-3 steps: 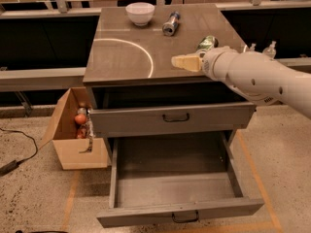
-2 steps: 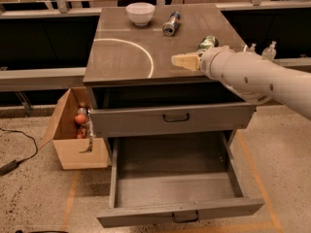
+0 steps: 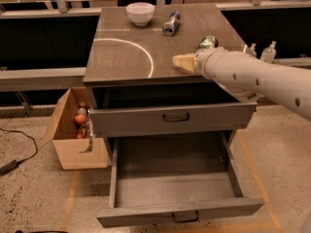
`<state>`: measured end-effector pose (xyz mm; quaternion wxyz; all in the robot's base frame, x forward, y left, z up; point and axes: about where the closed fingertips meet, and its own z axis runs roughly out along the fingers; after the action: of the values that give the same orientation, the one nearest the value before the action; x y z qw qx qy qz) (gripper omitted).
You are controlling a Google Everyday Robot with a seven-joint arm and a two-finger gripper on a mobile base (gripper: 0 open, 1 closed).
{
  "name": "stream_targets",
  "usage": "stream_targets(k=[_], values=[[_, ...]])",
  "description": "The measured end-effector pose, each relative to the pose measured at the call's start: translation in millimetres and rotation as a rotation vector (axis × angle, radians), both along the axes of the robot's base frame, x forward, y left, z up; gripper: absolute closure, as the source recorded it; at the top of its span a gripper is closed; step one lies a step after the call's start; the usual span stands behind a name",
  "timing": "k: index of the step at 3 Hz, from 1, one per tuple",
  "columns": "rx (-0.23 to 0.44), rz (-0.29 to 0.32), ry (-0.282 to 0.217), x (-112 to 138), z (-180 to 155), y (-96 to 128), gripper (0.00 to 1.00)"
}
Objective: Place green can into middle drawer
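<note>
Green can [image 3: 207, 43], silver can [image 3: 170, 23], bowl [image 3: 140, 13], gripper [image 3: 182, 62] at tabletop [image 3: 121, 57]: one each; maybe two bottles [image 3: 268, 50].

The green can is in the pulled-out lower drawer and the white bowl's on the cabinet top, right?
Not quite: the camera view shows the green can on the cabinet top, just behind the tool near its right edge. The white bowl part holds.

The gripper [image 3: 182, 62] is hanging low over the table top [image 3: 121, 69], near the green can [image 3: 207, 43]. Below, the lowest drawer [image 3: 175, 188] is sitting wide open.
</note>
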<state>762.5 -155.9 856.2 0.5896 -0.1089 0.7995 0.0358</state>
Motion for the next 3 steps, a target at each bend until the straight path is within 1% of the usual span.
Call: stream_targets(k=[2, 3], values=[[-0.014, 0.016, -0.009, 6.4, 2.6, 8.4, 0.61], [-0.024, 0.034, -0.008, 4.1, 6.3, 2.3, 0.84]])
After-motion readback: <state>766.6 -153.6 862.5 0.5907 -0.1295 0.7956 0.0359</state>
